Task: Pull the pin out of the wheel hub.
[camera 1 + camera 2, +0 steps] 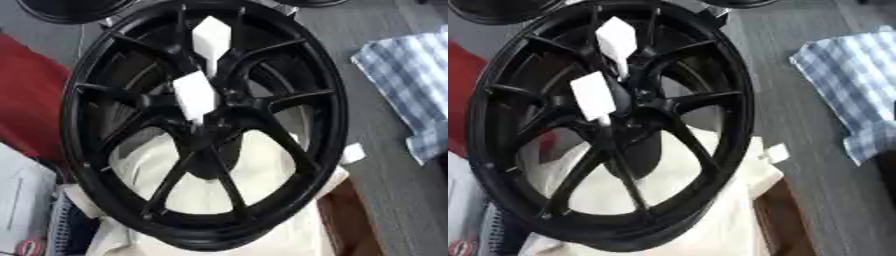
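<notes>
A black alloy wheel hub with thin paired spokes fills most of both views, lying tilted with its face toward the camera, its rim reaching from the top edge almost to the bottom. It rests on a cream-white cloth that shows through the lower spokes and spills out at the lower right, over a brown surface. Beyond the wheel's right side runs a grey floor, and on it, near the right edge, lies a blue-and-white checked cloth. A red surface shows at the left, behind the rim. Two white block-shaped pins stand out from the centre of the wheel: the upper pin sits above the hub's middle, among the upper spokes, and the lower pin sits just beside the central bore, slightly left of it. No robot hand shows in either view, so its state cannot be told.
</notes>
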